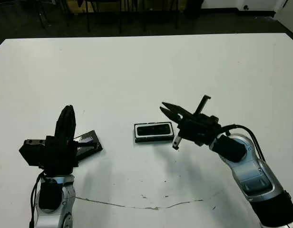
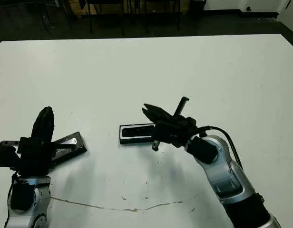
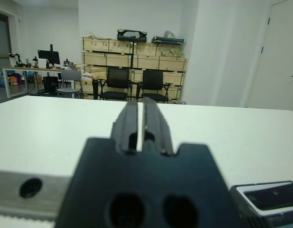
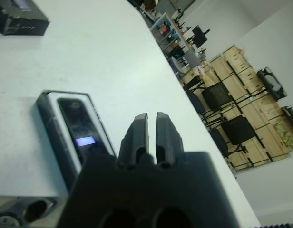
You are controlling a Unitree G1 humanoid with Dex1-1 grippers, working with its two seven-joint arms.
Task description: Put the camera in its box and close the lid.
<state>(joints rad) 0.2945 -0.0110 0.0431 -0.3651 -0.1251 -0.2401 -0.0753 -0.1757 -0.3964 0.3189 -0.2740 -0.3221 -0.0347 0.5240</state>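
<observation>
We see the camera (image 1: 153,130) lying inside the box (image 1: 154,138) at desk centre. Our right claw (image 1: 171,114) hangs clenched and empty at its three o'clock; our left claw (image 1: 66,124), clenched too, stands beside the lid (image 1: 88,144) at nine o'clock.

I am working in a lab-like workroom: beyond my white desk (image 3: 51,123), wooden crates (image 3: 137,59) are stacking up behind black office chairs (image 3: 118,83).

Both pincers closed and empty: left (image 1: 66,118) tipped slightly up, right (image 1: 169,110) level.
</observation>
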